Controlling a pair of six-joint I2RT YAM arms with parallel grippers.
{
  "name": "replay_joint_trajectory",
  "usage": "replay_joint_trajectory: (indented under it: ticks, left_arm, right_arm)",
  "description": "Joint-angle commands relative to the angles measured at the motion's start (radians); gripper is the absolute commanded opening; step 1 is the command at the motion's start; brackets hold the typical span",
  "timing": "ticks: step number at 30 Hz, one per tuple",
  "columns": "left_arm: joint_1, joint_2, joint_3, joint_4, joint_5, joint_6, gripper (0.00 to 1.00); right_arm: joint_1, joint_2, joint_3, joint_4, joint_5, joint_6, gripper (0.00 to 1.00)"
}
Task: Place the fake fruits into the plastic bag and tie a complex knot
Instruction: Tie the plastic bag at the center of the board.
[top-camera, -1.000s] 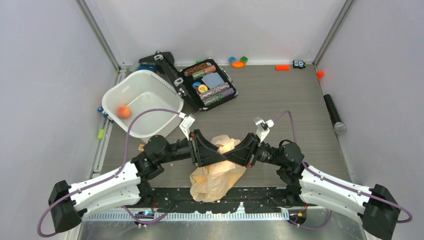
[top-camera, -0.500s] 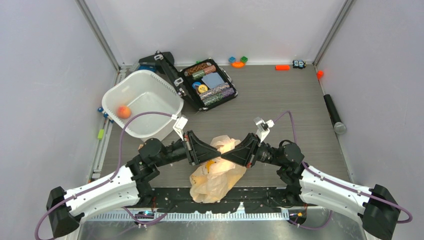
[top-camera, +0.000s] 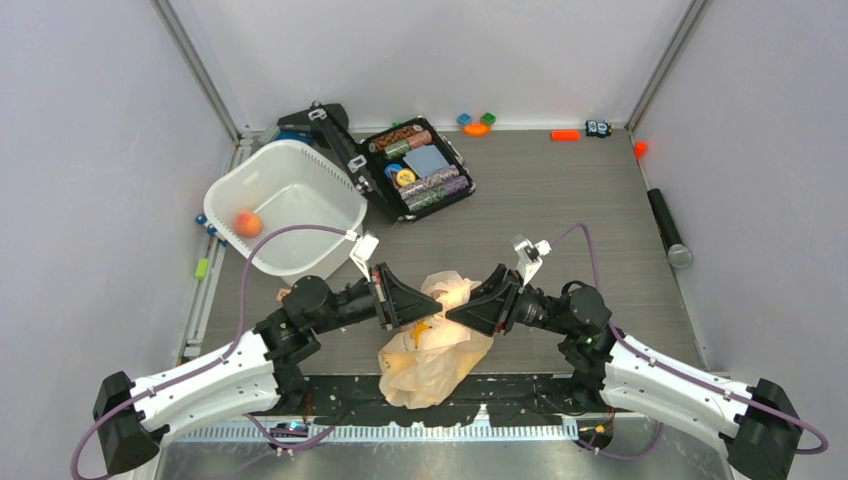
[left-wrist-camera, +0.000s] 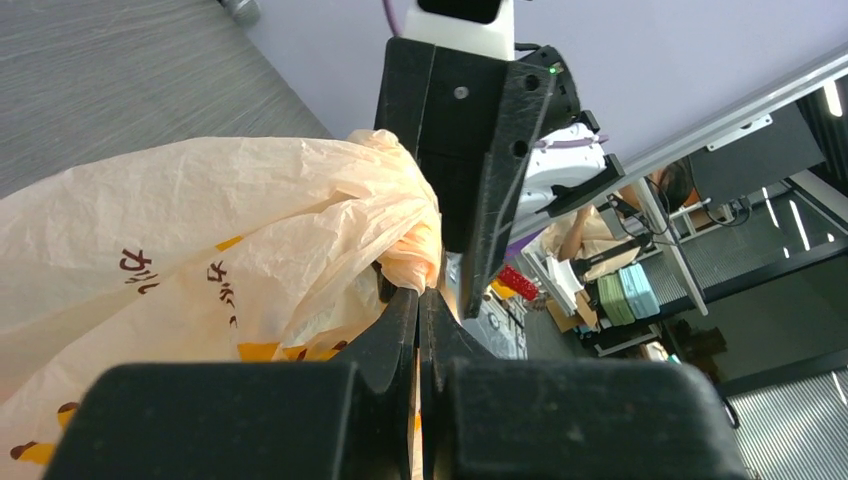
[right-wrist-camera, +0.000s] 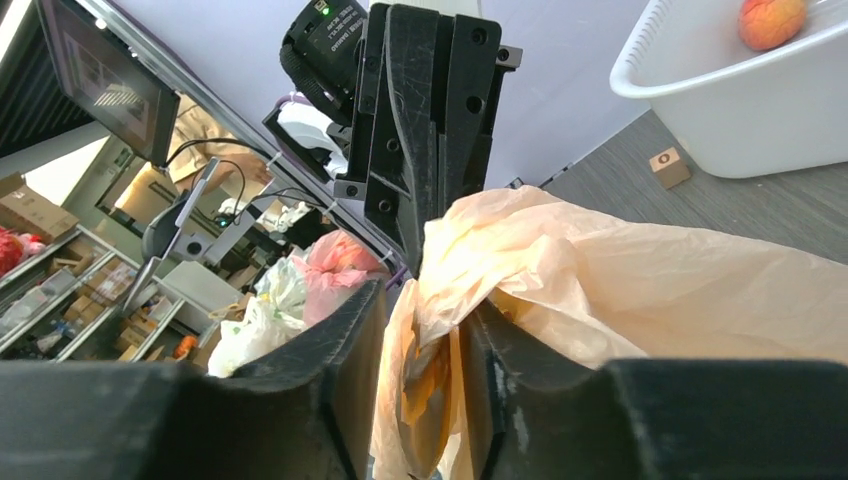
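Left gripper (top-camera: 434, 312): jaws closed, pinching the twisted top of the plastic bag (top-camera: 432, 362). Right gripper (top-camera: 451, 312): jaws partly apart, bunched bag plastic between them, tips close to the left one's. Bag: bulging, at the near edge of the table (top-camera: 560, 200), between both arms. Orange fruit (top-camera: 247, 223): one, lying in the white tub (top-camera: 300, 190), far left

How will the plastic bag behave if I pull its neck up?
Likely floppy: the plastic bag lies in crinkled, sagging folds. Its bulging body probably adds drag. The thin bunched neck might slip from the shut left gripper.
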Motion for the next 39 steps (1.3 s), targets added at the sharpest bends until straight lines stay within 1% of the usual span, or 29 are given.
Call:
replay_joint_trajectory:
  ticks: [1,2,3,5,8,9,10,13,15,19,22,26,28,32,34,36,37,39]
  left_arm:
    - [0.010,0.003,-0.004,0.000,-0.014,0.015,0.00]
    - [0.010,0.008,-0.003,0.000,-0.014,0.015,0.00]
    - [0.010,0.013,-0.002,0.000,-0.013,0.016,0.00]
    - [0.011,0.019,0.002,-0.003,-0.012,0.018,0.00]
    - [0.011,0.018,0.001,-0.006,-0.013,0.018,0.00]
    - [0.011,0.014,0.000,-0.009,-0.017,0.018,0.00]
    - [0.011,0.010,-0.001,-0.013,-0.025,0.018,0.00]
    - [0.011,-0.007,-0.005,-0.030,-0.042,0.023,0.00]
    - [0.011,-0.020,-0.008,-0.035,-0.053,0.024,0.00]
    - [0.011,-0.029,-0.009,-0.043,-0.068,0.025,0.00]
    - [0.011,-0.039,-0.001,-0.071,-0.073,0.032,0.00]
    - [0.011,-0.049,-0.002,-0.098,-0.088,0.038,0.00]
    - [0.011,-0.050,-0.001,-0.102,-0.089,0.038,0.00]
    - [0.011,-0.046,0.006,-0.110,-0.091,0.040,0.00]
    - [0.011,-0.044,0.012,-0.122,-0.091,0.042,0.00]
    - [0.011,-0.044,0.017,-0.131,-0.091,0.046,0.00]
    - [0.011,-0.044,0.021,-0.135,-0.091,0.048,0.00]
    - [0.011,-0.045,0.025,-0.141,-0.094,0.052,0.00]
  right_arm:
    - [-0.004,-0.064,0.068,-0.120,0.048,-0.038,0.49]
    - [-0.003,-0.085,0.078,-0.166,0.053,-0.047,0.53]
    - [-0.003,-0.095,0.084,-0.220,0.066,-0.051,0.59]
    - [-0.004,-0.129,0.099,-0.292,0.078,-0.067,0.66]
    - [-0.005,-0.194,0.128,-0.402,0.108,-0.080,0.73]
    - [-0.004,-0.208,0.136,-0.476,0.129,-0.089,0.74]
    - [-0.004,-0.242,0.153,-0.509,0.141,-0.093,0.75]
    - [-0.004,-0.323,0.180,-0.701,0.223,-0.114,0.75]
    - [-0.003,-0.410,0.199,-0.817,0.260,-0.126,0.75]
    - [0.000,-0.505,0.159,-0.902,0.252,-0.112,0.72]
    - [0.011,-0.527,0.142,-0.907,0.239,-0.091,0.70]
    - [0.025,-0.504,0.187,-0.881,0.264,-0.119,0.70]
    - [0.029,-0.438,0.222,-0.879,0.274,-0.132,0.70]
    - [0.058,-0.340,0.291,-0.904,0.344,-0.155,0.69]
    - [0.087,-0.291,0.327,-0.932,0.390,-0.158,0.68]
    - [0.156,-0.239,0.377,-0.964,0.440,-0.162,0.67]
    - [0.178,-0.225,0.389,-0.976,0.508,-0.164,0.66]
    - [0.247,-0.173,0.429,-1.016,0.597,-0.171,0.65]
